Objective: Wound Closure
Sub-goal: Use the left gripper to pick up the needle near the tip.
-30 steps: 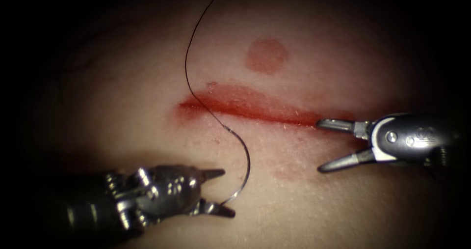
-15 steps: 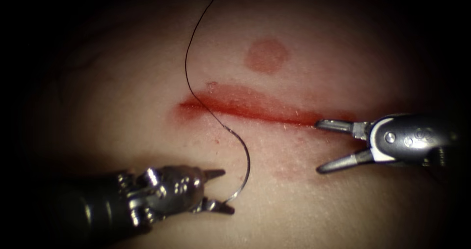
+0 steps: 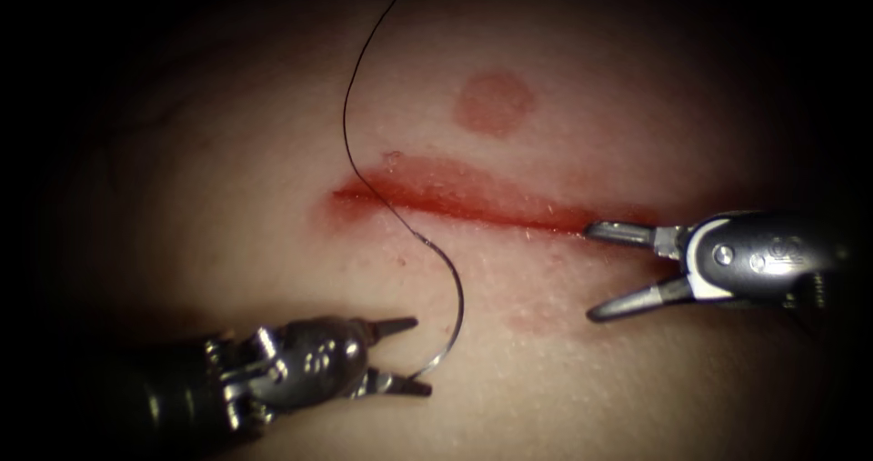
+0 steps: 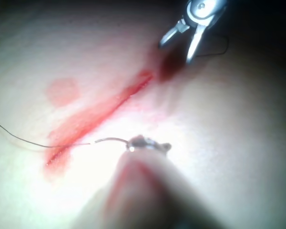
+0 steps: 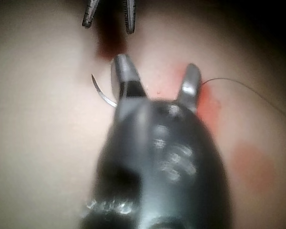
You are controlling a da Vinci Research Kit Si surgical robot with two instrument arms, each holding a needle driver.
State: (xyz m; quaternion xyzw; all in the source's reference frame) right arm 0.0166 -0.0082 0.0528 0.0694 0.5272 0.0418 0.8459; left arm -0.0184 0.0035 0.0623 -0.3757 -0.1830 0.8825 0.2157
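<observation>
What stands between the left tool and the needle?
Nothing visible. The needle lies on the tissue, not in it, its end by the left tool, jaws open and empty. The right tool is open, empty too.

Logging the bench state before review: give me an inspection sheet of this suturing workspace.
Surface: tissue; the cut is open and lined with red fluid.
Job's things: needle lies on the tissue below the cut's left part, apparently not in it; thread crosses the cut's left end.
Clutter: round reddish mark above the cut.
Grippers: left tool is open, one needle end between its jaws, not gripped; right tool is open, holds nothing, at the cut's right end.
Cables: nothing seen.
Surroundings: dark.
</observation>
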